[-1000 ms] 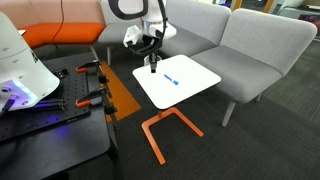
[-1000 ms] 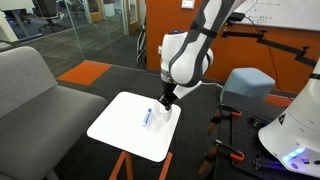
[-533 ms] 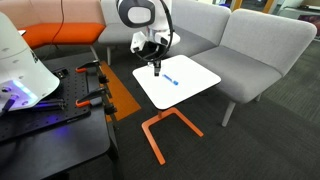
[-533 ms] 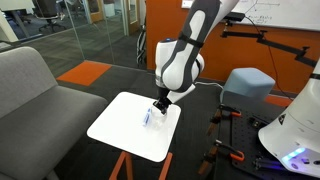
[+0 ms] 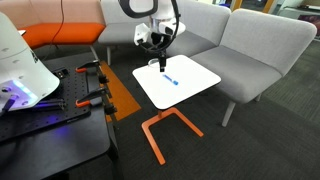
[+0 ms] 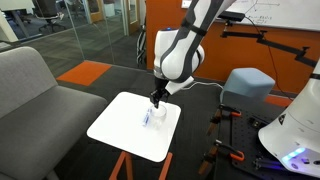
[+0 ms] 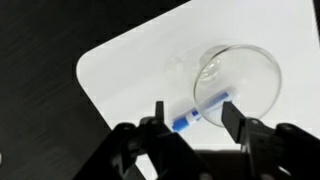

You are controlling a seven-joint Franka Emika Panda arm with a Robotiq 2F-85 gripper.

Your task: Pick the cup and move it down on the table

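The cup, a clear tumbler seen from above, stands on the white table. A small blue pen lies beside it and partly shows through the glass. My gripper hovers just above them, open, with its dark fingers either side of the pen and nothing held. In both exterior views the gripper hangs over the table top close to the pen. The cup is faint but can be made out there.
A grey sofa stands behind the table, with orange seating beside it. A black workbench with clamps and a white device is close by. The table has an orange frame base.
The gripper has shifted a little across the table top and lifted slightly. Its jaws now stand apart.
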